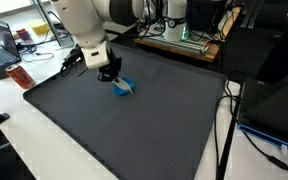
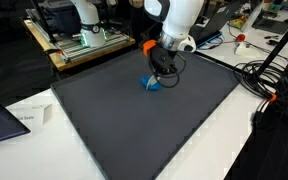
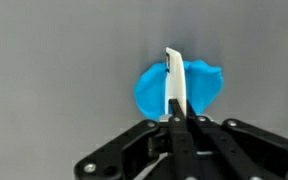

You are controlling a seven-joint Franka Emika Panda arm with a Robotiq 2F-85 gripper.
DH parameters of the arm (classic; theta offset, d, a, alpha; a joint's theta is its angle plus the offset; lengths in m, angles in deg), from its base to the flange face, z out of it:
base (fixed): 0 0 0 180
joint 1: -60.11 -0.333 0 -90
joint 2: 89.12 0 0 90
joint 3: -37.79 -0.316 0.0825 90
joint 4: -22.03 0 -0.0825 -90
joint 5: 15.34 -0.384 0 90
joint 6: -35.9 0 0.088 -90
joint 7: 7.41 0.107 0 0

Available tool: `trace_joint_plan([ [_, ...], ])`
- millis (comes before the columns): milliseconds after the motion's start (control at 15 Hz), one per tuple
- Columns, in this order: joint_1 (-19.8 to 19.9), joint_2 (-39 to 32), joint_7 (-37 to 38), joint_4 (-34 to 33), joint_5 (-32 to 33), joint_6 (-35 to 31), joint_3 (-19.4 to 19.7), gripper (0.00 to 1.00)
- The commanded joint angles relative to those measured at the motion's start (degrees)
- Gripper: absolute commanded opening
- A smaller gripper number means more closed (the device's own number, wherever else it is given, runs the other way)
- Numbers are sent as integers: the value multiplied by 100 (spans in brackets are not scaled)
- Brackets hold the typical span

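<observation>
The white knife-like blade is seen in the wrist view pinched between the fingertips of the gripper [image 3: 174, 120], with its free end reaching out across the middle of a blue piece [image 3: 206, 85] that lies flat on the dark mat [image 3: 54, 70]. The jaws are drawn fully together on the blade, with no gap visible on either side of it, so a firm grip is judged to be in place. Whether the tip of the blade touches the blue piece or is held just above it cannot be told from these views. In both exterior views the gripper [image 1: 108, 73] [image 2: 162, 68] is shown low over the far part of the mat [image 1: 134, 130] [image 2: 134, 130], with the blue piece [image 1: 124, 87] [image 2: 152, 84] directly beneath and just beside the fingers. The step in hand is judged to be the cutting of the blue piece with the blade. Any further move from here would call for the grip to be kept square on the thin blade, and for a slow, straight descent or lift, so that the light blue piece is not dragged across the mat. Cables [image 2: 269, 80] are seen on the white table [image 2: 224, 150] to the right, well apart from the work.
</observation>
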Motion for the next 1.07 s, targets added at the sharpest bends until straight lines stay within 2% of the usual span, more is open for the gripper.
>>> trace_joint_plan([
  [0, 10, -218, 15, -33, 74, -140, -25, 1],
  [133, 33, -42, 17, -16, 25, -5, -39, 4],
  [1000, -2, -303, 110, -73, 55, -12, -12, 1],
])
